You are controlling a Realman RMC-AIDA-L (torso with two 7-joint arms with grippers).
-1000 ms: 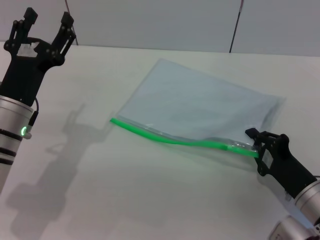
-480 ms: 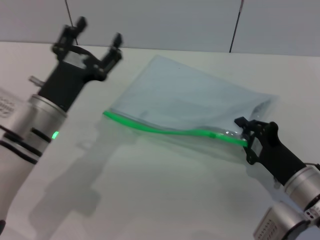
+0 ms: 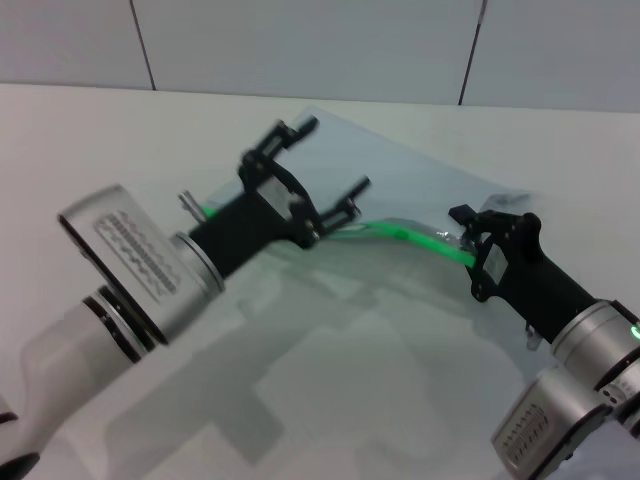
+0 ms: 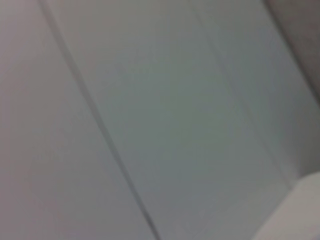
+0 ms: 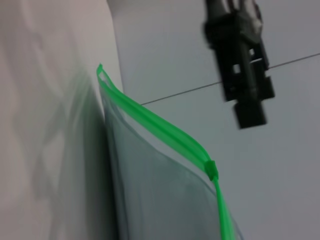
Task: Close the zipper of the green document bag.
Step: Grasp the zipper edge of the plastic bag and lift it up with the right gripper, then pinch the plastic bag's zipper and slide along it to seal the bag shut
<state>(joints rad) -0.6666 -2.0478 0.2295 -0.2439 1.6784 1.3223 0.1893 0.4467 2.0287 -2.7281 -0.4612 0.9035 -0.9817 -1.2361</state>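
Observation:
The green document bag (image 3: 420, 185) lies partly raised on the white table, pale and translucent, with its green zipper (image 3: 436, 244) along the near edge. The small slider tab (image 3: 401, 233) sits right of the middle of that edge. My right gripper (image 3: 482, 232) is shut on the bag's right zipper end and holds it raised, so the strip arches. My left gripper (image 3: 333, 160) hovers open over the zipper's left half, hiding part of the strip. In the right wrist view the zipper (image 5: 150, 122) runs away from the camera, with the slider tab (image 5: 212, 170) on it.
The white table (image 3: 100, 130) spreads wide to the left and front of the bag. A tiled wall (image 3: 300, 40) rises behind the table's far edge. The left wrist view holds only blurred grey surfaces.
My left arm has swung from the far left across and down to above the bag's zipper. The right gripper has drawn the bag's end up and leftward, bowing the green strip.

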